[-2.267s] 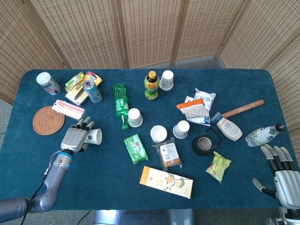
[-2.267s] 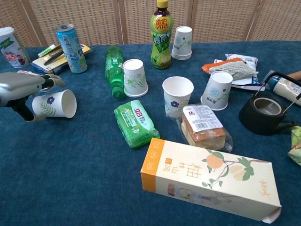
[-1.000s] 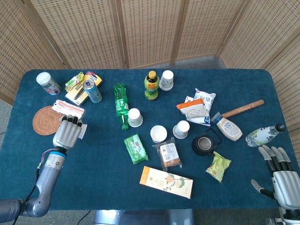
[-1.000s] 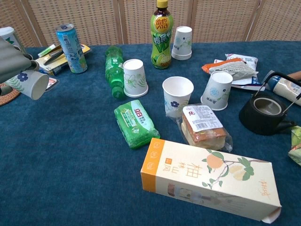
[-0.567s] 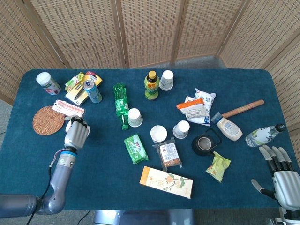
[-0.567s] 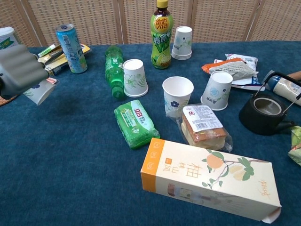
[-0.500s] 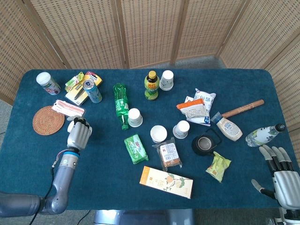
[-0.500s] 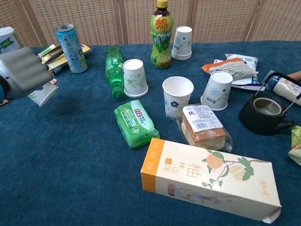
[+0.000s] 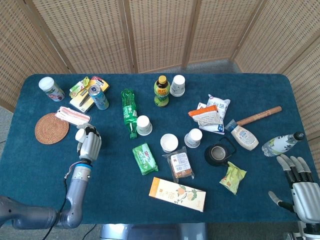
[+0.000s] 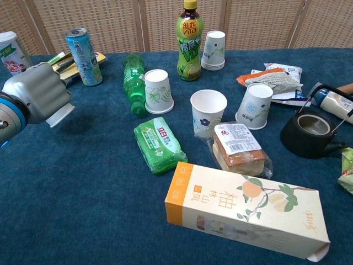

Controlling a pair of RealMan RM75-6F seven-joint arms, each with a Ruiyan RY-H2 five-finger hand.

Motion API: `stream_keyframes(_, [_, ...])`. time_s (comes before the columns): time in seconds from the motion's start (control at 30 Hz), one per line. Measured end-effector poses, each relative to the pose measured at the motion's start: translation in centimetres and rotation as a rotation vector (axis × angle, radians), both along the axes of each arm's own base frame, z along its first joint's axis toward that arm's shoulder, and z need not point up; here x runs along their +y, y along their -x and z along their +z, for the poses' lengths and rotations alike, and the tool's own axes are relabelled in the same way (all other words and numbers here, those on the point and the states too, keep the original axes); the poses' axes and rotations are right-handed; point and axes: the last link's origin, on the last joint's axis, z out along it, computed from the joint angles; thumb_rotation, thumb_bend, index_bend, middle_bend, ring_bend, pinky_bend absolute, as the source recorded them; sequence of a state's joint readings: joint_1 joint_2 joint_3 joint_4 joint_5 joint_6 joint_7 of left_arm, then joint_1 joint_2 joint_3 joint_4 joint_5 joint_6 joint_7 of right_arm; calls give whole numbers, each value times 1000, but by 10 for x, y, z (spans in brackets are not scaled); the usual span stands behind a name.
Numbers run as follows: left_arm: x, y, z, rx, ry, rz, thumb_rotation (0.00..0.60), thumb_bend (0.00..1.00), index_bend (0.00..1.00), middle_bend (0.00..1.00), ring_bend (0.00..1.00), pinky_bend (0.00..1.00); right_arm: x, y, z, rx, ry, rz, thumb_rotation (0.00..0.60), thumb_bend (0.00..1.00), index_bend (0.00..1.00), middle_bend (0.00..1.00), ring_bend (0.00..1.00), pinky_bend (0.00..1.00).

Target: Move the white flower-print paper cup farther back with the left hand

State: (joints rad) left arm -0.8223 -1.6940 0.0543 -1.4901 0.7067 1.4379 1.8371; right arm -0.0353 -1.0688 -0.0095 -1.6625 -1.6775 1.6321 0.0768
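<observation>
Your left hand (image 9: 89, 143) is wrapped around the cup (image 9: 80, 134), fingers curled over it so that only its base shows past them; in the chest view the same hand (image 10: 41, 93) hides all but the cup's (image 10: 59, 115) lower edge. The cup sits at the left of the table (image 9: 115, 200), just right of the coaster (image 9: 51, 128) and in front of the can (image 9: 98, 97). Far right, your right hand (image 9: 300, 184) holds nothing, fingers straight and apart, near the clear bottle (image 9: 281, 144).
</observation>
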Motion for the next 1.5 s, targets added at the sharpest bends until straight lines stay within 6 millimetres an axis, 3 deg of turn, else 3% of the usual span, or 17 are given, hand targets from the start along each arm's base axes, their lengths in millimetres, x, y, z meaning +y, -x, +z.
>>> stream_keyframes(0.13, [0, -1, -6, 15, -12, 0, 600, 432, 250, 244, 258, 355, 0, 0, 0, -2, -1, -1, 600, 226, 0, 0, 0, 0])
stream_keyframes(0.3, [0, -1, -13, 26, -23, 4, 600, 432, 215, 148, 232, 351, 0, 0, 0, -3, -3, -2, 600, 227, 0, 0, 0, 0])
stream_keyframes(0.37, [0, -1, -15, 27, -34, 16, 600, 431, 174, 71, 173, 348, 0, 1, 0, -4, -4, -2, 600, 227, 0, 0, 0, 0])
stream_keyframes(0.43, [-1, 0, -15, 23, -42, 29, 600, 430, 72, 6, 55, 336, 0, 1, 0, -5, -3, -3, 600, 227, 0, 0, 0, 0])
stream_keyframes(0.5, [-1, 0, -15, 9, -40, 35, 600, 431, 4, 0, 0, 324, 0, 1, 1, -5, -2, -4, 600, 227, 0, 0, 0, 0])
stream_keyframes(0.83, [-2, -8, -5, -148, 0, 40, 600, 430, 0, 0, 0, 322, 0, 1, -1, -1, -9, -5, 600, 226, 0, 0, 0, 0])
stream_keyframes(1.03, [-5, -10, 17, -318, 22, 84, 600, 431, 0, 0, 0, 312, 0, 1, -2, 2, -13, -8, 600, 226, 0, 0, 0, 0])
stream_keyframes(1.27, [-1, 7, 68, -515, 17, 124, 600, 431, 0, 0, 0, 289, -1, 1, -5, 9, -20, -7, 600, 227, 0, 0, 0, 0])
stream_keyframes(1.5, [0, 20, 94, -738, 60, 114, 600, 431, 0, 0, 0, 288, -1, -1, -11, 26, -35, -9, 600, 226, 0, 0, 0, 0])
